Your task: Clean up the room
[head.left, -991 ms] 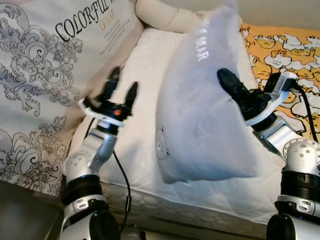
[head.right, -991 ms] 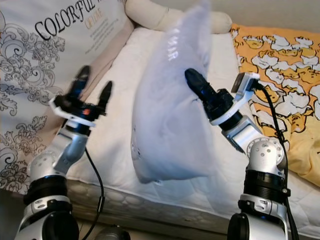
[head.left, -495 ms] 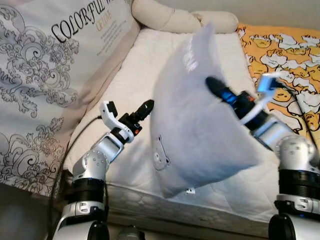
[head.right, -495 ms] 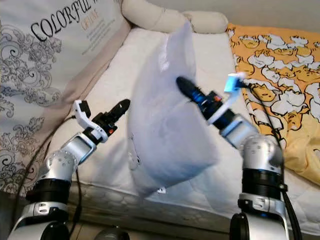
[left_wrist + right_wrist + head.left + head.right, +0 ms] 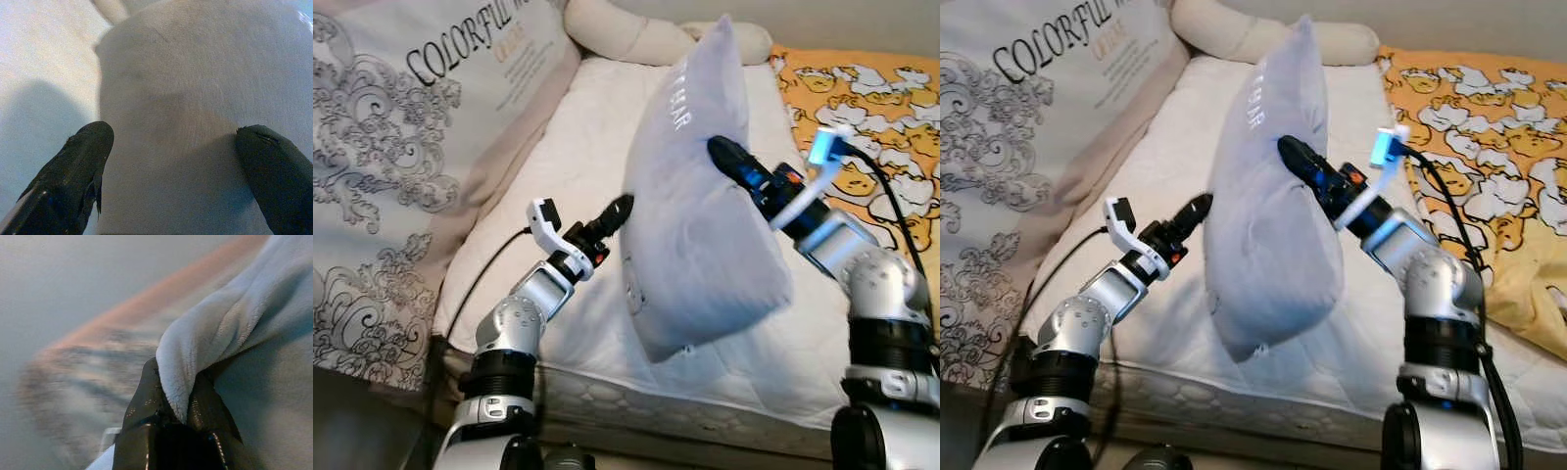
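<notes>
The pillow (image 5: 705,206) hangs above the bed (image 5: 578,176), a fold of it pinched in the closed right gripper (image 5: 722,155). The left gripper (image 5: 181,161), fingers spread wide, presses against its opposite face. The pillow's lettering is partly legible.

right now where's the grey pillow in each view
Left eye: pale grey plush pillow centre, held up over the white mattress.
Right eye: centre.
Left wrist: ahead, between the open left fingers.
Right wrist: a fold pinched in the right fingers.
Shared landmark: the mattress.
</notes>
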`<state>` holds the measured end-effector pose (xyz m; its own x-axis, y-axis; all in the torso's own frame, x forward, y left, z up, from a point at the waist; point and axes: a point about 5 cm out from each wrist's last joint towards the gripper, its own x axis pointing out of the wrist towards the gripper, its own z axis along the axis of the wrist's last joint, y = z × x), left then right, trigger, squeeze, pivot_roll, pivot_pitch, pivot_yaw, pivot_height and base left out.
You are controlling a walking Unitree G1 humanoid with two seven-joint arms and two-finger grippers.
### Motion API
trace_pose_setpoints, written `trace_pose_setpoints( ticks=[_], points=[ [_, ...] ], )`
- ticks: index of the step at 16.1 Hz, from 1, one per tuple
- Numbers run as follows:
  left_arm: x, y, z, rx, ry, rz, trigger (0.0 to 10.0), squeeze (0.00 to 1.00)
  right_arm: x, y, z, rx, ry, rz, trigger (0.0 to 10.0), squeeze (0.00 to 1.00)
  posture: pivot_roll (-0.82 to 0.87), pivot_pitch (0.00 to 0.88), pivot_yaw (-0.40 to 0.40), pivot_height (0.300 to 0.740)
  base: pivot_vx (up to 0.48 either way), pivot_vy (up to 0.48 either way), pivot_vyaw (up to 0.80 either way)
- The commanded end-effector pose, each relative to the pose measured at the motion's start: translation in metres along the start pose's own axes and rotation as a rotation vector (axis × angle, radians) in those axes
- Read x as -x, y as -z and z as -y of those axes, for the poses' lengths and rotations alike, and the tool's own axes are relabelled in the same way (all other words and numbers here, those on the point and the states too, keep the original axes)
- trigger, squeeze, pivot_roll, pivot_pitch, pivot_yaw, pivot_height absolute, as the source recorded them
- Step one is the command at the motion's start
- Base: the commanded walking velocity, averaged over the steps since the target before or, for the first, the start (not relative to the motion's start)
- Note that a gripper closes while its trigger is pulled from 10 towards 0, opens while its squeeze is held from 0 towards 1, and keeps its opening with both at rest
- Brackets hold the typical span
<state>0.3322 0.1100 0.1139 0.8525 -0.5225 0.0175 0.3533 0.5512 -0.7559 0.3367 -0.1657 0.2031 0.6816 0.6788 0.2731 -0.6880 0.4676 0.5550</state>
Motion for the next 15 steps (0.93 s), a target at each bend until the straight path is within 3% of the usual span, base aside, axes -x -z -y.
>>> trace_pose_setpoints(
  ticks=[1,3,4,7,8,9,10,12,15],
  points=[
    [0.002,-0.012,0.001,-0.183,-0.053,0.004,10.0,0.0,-0.003,-0.011,0.002,0.087,0.063,0.024,0.0,0.0,0.05,0.0,0.033,0.74,0.0,0.0,0.0],
    [0.012,-0.033,0.002,-0.431,-0.122,0.015,10.0,0.0,0.003,-0.012,0.006,0.172,0.164,-0.001,0.0,0.0,0.05,0.0,0.031,0.74,0.0,0.0,0.0],
    [0.015,-0.039,0.003,-0.496,-0.138,0.019,10.0,0.0,0.006,-0.012,0.007,0.19,0.192,-0.007,0.0,0.0,0.05,0.0,0.03,0.74,0.0,0.0,0.0],
    [0.04,-0.067,0.013,-0.895,-0.219,0.059,10.0,0.0,0.024,-0.01,0.011,0.329,0.397,-0.027,0.0,0.0,0.06,0.0,0.031,0.74,0.0,0.0,0.0],
    [0.049,-0.069,0.016,-0.957,-0.244,0.058,10.0,0.0,0.03,-0.009,0.012,0.398,0.469,-0.041,4.1,0.0,0.06,0.0,0.032,0.74,0.0,0.0,0.0],
    [0.053,-0.069,0.017,-0.978,-0.252,0.057,10.0,0.0,0.032,-0.008,0.012,0.416,0.498,-0.04,10.0,0.0,0.06,0.0,0.034,0.74,0.0,0.0,0.0],
    [0.064,-0.066,0.021,-1.009,-0.277,0.074,10.0,0.0,0.041,-0.003,0.01,0.463,0.577,-0.045,10.0,0.0,0.06,0.0,0.037,0.74,0.0,0.0,0.0],
    [0.07,-0.065,0.021,-1.009,-0.331,0.085,10.0,0.0,0.051,0.007,0.008,0.521,0.635,-0.071,10.0,0.0,0.06,0.0,0.039,0.74,0.0,0.0,0.0],
    [0.073,-0.064,0.022,-1.044,-0.376,0.07,10.0,0.0,0.06,0.02,0.007,0.523,0.683,-0.079,10.0,0.0,0.07,0.0,0.039,0.74,0.0,0.236,0.0]
  ],
)
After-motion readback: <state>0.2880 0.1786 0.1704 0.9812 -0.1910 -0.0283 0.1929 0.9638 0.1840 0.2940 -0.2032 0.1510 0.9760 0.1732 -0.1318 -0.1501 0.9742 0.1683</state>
